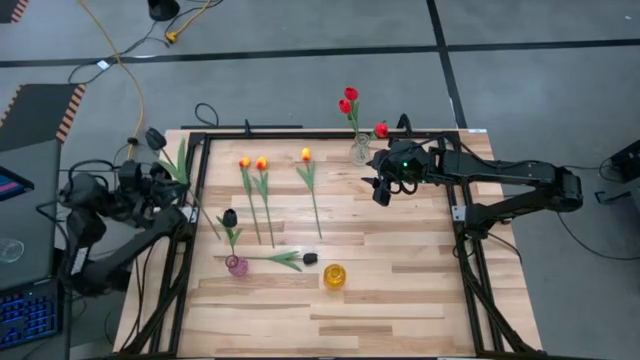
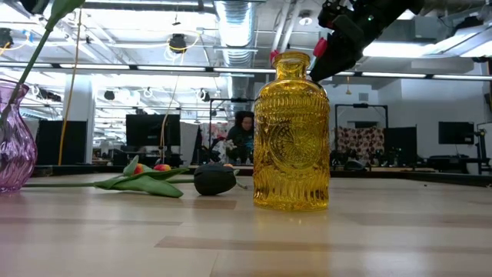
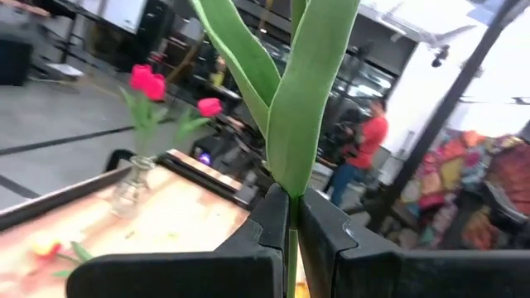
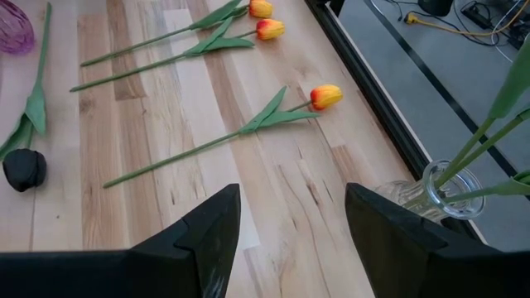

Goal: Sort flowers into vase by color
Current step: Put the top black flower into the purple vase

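While clamped shut on a green flower stem [image 3: 291, 132] at the tabletop's [image 1: 400, 290] left edge: left gripper [image 1: 165, 168], stem and long leaves rising between its dark fingers [image 3: 273, 223], black flower head in sight above. Over the far right part of the tabletop, just beside the clear vase [image 1: 360, 151]: right gripper [image 1: 384, 188], jaws standing wide apart, nothing between them. In the clear vase, at the far edge: three red tulips [image 1: 350, 98]. Lying flat at centre, well apart from both grippers: three yellow-orange tulips [image 1: 261, 163], stems roughly parallel. In the pink vase [image 1: 237, 265] near the front left: one black tulip [image 1: 229, 217]; beside it, lying flat, a second black tulip [image 1: 309, 258], head near the yellow vase [image 1: 334, 275], which holds no flower. Along the tabletop's sides: black frame rails [image 1: 470, 250]. On the floor beyond: yellow cable [image 1: 125, 70]. Behind the tabletop, in the low view: a person [image 2: 243, 137] seated among monitors.
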`<state>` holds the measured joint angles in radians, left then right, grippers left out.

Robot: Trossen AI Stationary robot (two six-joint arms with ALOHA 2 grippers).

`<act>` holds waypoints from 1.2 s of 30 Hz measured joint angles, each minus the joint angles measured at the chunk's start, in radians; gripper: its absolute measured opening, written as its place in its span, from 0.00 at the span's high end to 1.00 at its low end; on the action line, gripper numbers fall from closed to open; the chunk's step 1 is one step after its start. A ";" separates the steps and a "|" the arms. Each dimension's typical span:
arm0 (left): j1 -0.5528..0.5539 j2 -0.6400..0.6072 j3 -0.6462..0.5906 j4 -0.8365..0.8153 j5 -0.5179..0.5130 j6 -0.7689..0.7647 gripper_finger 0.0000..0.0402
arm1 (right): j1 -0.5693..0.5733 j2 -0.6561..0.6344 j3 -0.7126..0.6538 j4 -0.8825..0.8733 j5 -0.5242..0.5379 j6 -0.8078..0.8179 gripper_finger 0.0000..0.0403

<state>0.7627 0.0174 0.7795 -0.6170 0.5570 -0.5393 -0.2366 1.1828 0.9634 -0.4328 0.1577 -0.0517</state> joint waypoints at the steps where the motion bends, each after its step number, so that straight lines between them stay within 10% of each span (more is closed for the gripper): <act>1: -0.027 0.000 0.000 0.001 -0.010 0.000 1.00 | 0.000 0.000 0.000 0.000 0.000 0.000 0.39; 17: -0.421 0.000 -0.190 0.197 -0.235 0.011 1.00 | 0.000 0.000 0.000 0.000 0.000 0.000 0.39; 36: -0.441 -0.001 -0.156 0.218 -0.324 0.113 1.00 | 0.000 0.000 0.000 0.000 0.000 0.000 0.39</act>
<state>0.3214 0.0166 0.6237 -0.3990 0.2330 -0.4265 -0.2367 1.1828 0.9634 -0.4328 0.1577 -0.0518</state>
